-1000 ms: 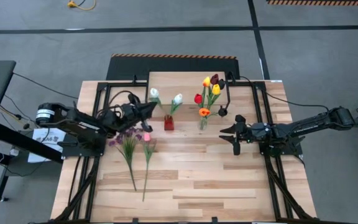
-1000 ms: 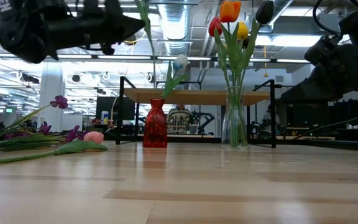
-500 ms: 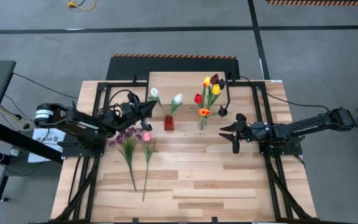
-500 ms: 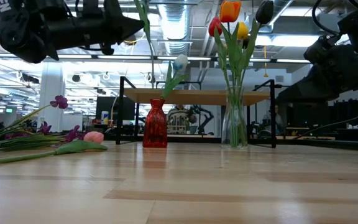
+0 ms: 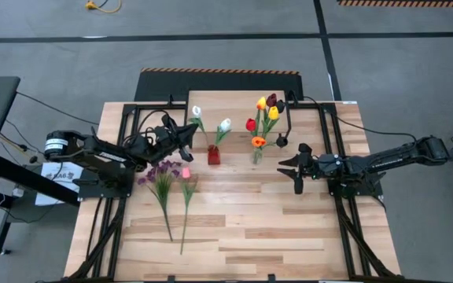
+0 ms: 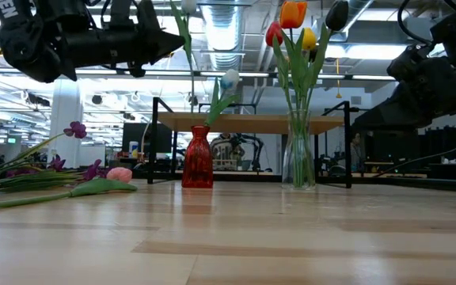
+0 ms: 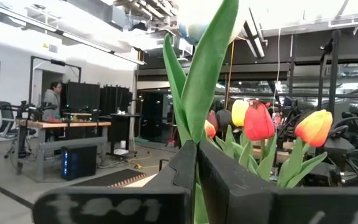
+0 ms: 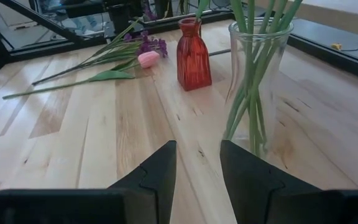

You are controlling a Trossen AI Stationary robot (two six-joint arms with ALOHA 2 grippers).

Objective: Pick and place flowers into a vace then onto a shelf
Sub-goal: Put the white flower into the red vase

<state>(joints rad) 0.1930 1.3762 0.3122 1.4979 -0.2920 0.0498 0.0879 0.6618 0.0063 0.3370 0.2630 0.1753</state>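
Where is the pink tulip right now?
In the high view the pink tulip lies flat on the table's left half, beside the purple sprigs and near the red vase.

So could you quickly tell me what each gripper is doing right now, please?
Left gripper: shut on the white tulip, held in the air near the red vase.
Right gripper: open, holding nothing, beside the glass vase.

dark jointed arms, black cables
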